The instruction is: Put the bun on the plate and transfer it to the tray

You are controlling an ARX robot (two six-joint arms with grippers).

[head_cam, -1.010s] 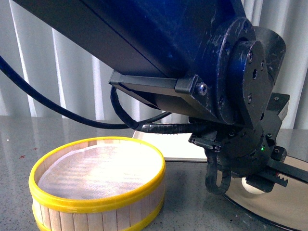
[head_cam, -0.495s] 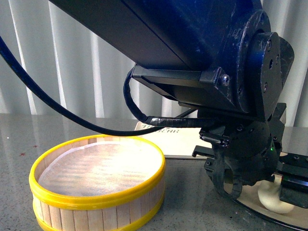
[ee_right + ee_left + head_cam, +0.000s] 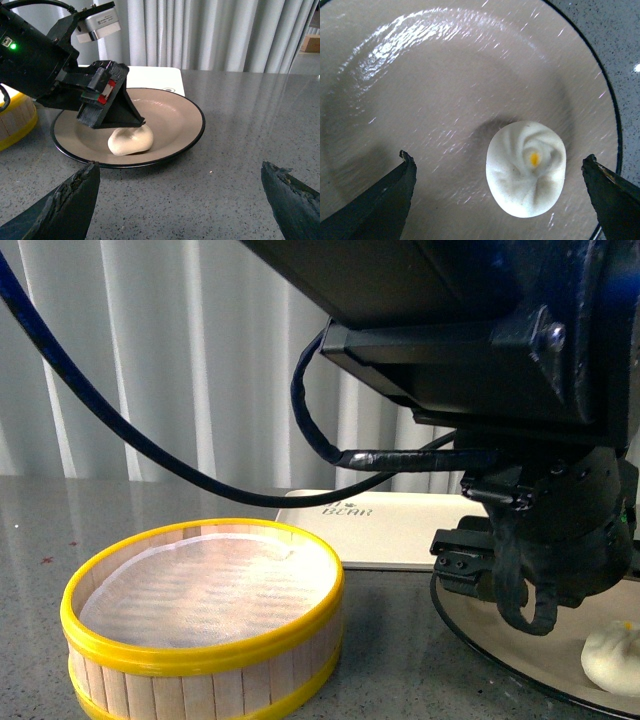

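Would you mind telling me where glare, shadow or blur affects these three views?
Left wrist view: streaky glare on the plate, and the bun casts a soft shadow beside it. Front view: the near arm is a dark, unfocused mass; the steamer basket liner looks washed out. Right wrist view: evenly lit, plate sharp.

The bun (image 3: 526, 168) sits on the plate (image 3: 435, 85), right of the basket (image 3: 200, 668); the tray (image 3: 395, 535) lies behind them on the table (image 3: 390, 650).

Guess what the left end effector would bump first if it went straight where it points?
Probably the bun, lying between its open fingers; the fingers themselves would likely land on the plate. Depth is unclear.
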